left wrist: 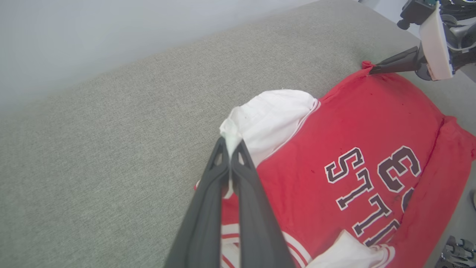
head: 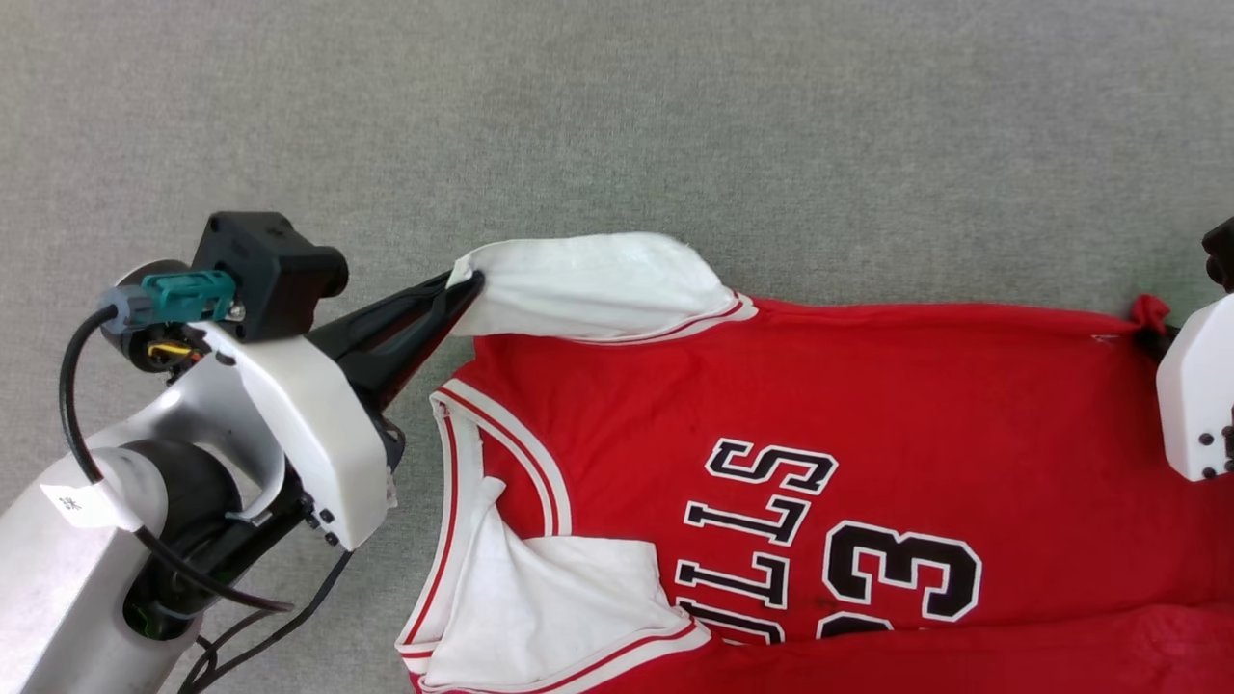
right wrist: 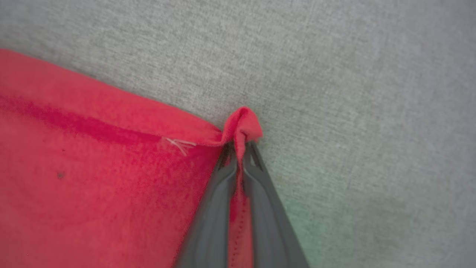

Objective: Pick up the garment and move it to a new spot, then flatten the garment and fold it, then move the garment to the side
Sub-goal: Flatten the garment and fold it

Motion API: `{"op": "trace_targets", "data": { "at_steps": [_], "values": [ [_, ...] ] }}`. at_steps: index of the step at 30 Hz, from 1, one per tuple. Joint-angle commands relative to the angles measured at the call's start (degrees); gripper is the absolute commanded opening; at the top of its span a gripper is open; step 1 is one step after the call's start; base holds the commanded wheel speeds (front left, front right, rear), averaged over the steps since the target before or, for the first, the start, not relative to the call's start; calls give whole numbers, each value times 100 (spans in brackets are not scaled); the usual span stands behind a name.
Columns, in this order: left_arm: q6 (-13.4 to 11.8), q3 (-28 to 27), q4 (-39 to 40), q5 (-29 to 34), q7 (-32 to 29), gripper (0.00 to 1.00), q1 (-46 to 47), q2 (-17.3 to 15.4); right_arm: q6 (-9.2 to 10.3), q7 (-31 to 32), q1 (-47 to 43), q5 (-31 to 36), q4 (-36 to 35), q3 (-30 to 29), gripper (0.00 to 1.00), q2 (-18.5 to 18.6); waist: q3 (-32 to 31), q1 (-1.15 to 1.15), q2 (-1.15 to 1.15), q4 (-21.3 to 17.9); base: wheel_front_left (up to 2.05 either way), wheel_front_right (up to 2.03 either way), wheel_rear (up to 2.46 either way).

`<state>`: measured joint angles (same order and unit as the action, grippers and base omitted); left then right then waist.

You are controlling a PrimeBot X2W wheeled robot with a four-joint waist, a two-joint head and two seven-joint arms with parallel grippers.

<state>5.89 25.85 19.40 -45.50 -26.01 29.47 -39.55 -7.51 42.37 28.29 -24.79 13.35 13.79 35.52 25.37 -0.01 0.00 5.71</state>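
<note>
Lying pinched between left gripper (head: 470, 282) and right gripper (right wrist: 241, 146): the garment (head: 868, 405).

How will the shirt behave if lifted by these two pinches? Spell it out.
Probably floppy: the shirt bunches into a small peak where the right jaws pinch its corner. Likely light, since the left jaws hold the white sleeve by one thin pinch. Its middle would likely sag between the pinches.

Head view looks down on the garment (head: 868, 405), which both wrist views see closely from opposite ends.
</note>
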Motion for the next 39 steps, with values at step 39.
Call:
{"op": "trace_targets", "data": {
  "at_steps": [39],
  "values": [
    [-639,172,-491,-676,619,0,-3473,-294,4,-1294,-3432,-946,-1261,-1254,0,-741,-1623,1,0,-268,0,0,0]
  ]
}}
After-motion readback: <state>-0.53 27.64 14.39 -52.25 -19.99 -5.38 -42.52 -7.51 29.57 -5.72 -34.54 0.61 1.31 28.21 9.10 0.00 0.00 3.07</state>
